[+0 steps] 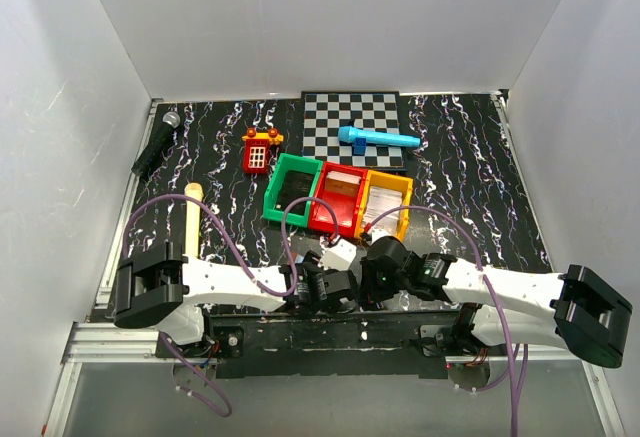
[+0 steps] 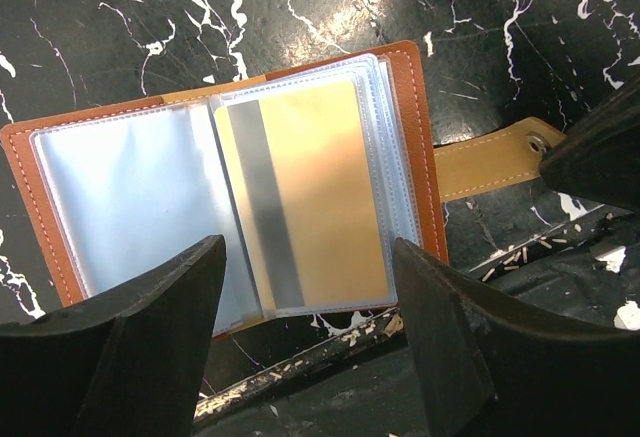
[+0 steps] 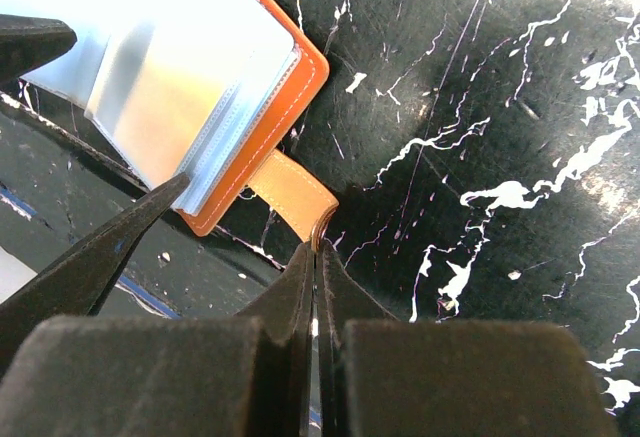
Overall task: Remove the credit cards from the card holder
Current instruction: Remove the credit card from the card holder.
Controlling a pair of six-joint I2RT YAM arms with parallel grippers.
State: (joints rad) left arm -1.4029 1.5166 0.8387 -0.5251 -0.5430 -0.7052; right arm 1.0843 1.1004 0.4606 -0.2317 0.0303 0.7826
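The card holder [image 2: 405, 107] lies open on the black marbled table, brown with pale blue clear pockets. A tan credit card [image 2: 320, 197] with a grey stripe sits in its right pocket; the left pocket [image 2: 125, 197] looks empty. My left gripper [image 2: 308, 249] is open, its fingertips hovering over the holder's near edge, one on each side of the card. My right gripper [image 3: 316, 249] is shut on the holder's tan strap [image 3: 292, 192]. In the top view both grippers [image 1: 325, 279] [image 1: 375, 265] meet near the table's front edge, and the holder [image 1: 338, 254] shows only as a pale patch.
Green [image 1: 292, 187], red [image 1: 338, 197] and yellow [image 1: 386, 203] bins stand just beyond the grippers. Farther back are a checkerboard [image 1: 352, 117] with a blue toy microphone [image 1: 378, 139], a red toy phone [image 1: 260, 150], a black microphone [image 1: 157, 142] and a wooden stick [image 1: 192, 219].
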